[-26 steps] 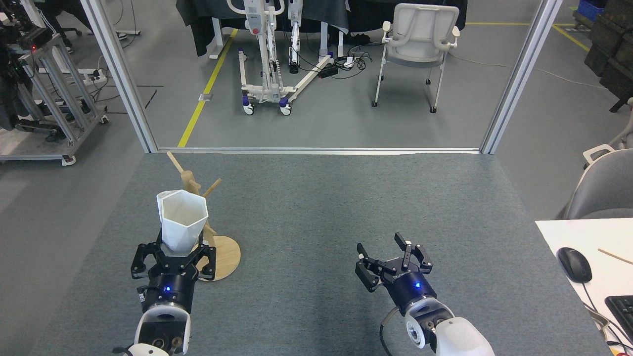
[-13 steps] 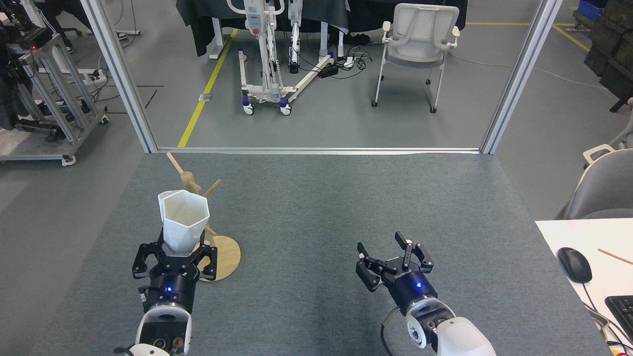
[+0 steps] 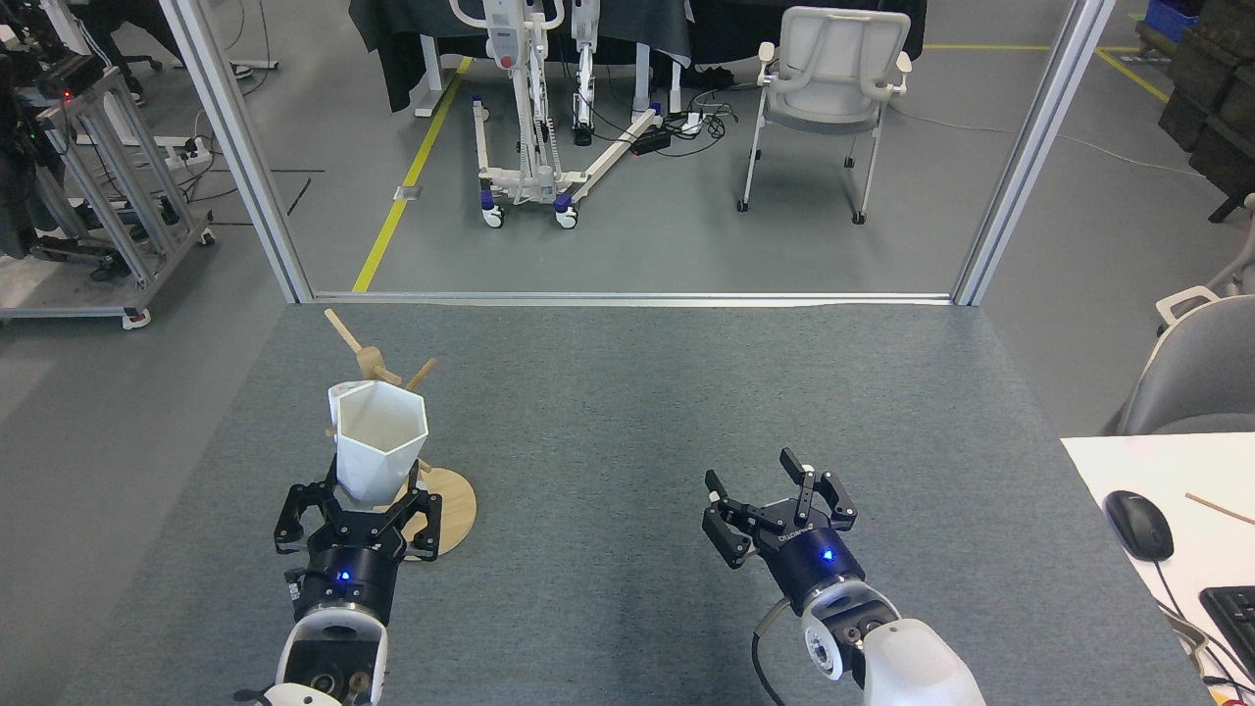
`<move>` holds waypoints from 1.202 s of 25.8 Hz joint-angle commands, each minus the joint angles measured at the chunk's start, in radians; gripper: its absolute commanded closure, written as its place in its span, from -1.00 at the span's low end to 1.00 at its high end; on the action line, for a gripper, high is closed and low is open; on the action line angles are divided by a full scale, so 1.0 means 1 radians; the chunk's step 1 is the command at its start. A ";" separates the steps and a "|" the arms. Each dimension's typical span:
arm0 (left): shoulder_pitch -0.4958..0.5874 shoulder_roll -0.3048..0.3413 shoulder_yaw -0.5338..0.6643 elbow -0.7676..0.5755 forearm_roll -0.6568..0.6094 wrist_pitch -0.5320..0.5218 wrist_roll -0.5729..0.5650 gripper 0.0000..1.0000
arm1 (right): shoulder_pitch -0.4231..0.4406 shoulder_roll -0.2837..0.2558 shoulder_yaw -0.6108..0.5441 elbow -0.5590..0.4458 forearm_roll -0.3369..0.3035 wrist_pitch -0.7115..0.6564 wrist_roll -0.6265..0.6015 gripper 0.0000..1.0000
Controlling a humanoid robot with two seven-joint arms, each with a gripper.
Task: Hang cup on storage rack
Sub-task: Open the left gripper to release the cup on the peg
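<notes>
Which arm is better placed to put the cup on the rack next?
Left. The left gripper holds the white faceted cup right in front of the wooden mug tree; the right gripper is open, empty and far off.

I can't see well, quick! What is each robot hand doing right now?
Left gripper: closed on the cup, in front of the rack.
Right gripper: open, holding nothing.

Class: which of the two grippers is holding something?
The left gripper: it is shut on the white cup, by the wooden rack. The right gripper is open and empty.
</notes>
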 commanded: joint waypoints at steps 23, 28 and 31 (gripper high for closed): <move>0.045 -0.003 0.015 -0.015 0.000 0.081 0.072 -0.99 | -0.023 -0.044 -0.023 -0.096 -0.047 -0.021 -0.001 -0.98; 0.167 -0.003 0.035 -0.127 0.002 0.272 0.086 -0.99 | -0.021 -0.022 -0.141 -0.147 -0.043 0.025 -0.012 -0.99; 0.224 -0.003 0.052 -0.207 0.002 0.312 0.135 -0.99 | -0.026 -0.025 -0.189 -0.145 -0.032 0.066 -0.009 -0.99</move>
